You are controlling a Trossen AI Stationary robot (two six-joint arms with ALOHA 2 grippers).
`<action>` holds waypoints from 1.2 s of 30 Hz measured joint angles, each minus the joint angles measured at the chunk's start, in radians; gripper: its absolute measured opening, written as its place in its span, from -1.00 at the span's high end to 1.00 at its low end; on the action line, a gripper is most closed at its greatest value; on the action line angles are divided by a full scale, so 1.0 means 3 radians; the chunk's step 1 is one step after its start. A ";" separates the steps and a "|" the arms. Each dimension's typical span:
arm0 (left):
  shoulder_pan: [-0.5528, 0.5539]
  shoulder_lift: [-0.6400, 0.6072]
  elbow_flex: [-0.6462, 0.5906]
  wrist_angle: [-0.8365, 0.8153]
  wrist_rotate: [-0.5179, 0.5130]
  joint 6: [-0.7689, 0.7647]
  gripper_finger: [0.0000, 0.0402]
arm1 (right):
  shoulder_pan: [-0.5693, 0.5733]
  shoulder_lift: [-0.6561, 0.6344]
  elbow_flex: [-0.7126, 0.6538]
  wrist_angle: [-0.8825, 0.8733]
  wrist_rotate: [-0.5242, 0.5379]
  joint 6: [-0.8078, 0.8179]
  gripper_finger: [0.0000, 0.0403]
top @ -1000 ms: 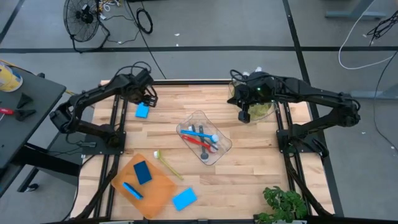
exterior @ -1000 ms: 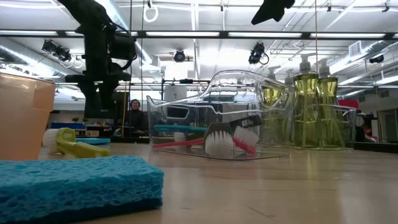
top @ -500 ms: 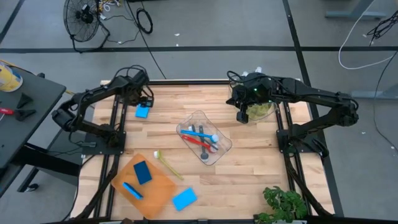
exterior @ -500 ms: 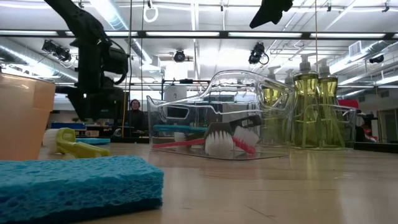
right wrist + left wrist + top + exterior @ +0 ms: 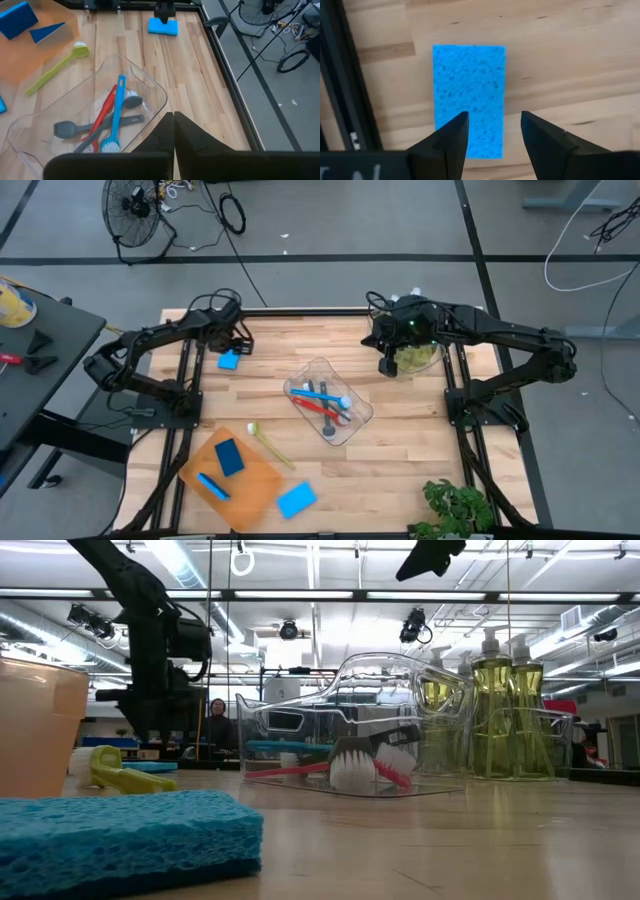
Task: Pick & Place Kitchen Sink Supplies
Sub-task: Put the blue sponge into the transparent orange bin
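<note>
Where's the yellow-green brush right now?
In the high view the yellow-green brush lies loose on the table, left of centre, between the orange tray and the clear tub holding the other brushes.

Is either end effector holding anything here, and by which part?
Nothing is held. The left end effector hangs open above a blue sponge on the table; the right end effector is shut and empty.

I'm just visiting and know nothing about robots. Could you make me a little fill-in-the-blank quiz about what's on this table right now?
1. The left claw hangs open over a flat sponge coloured ____.
2. The red brush lies inside the clear ____.
3. The yellow-green brush lies on the bare wood beside the ____ tray.
4. The right claw has its two fingers ____.

Missing words: blue; tub; orange; shut
</note>
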 joint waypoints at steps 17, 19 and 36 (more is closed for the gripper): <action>-0.0424 0.0324 0.0000 0.0047 -0.0478 -0.0277 0.08 | -0.0009 0.0000 0.0000 0.0083 0.0001 -0.0186 0.97; -0.0436 0.0369 0.0000 0.0048 -0.0512 -0.0278 0.08 | -0.0009 0.0000 0.0000 0.0083 0.0001 -0.0186 0.97; -0.0497 0.0827 0.0013 0.0184 -0.0542 -0.0245 0.13 | -0.0066 0.0000 0.0000 0.0079 0.0001 -0.0191 0.97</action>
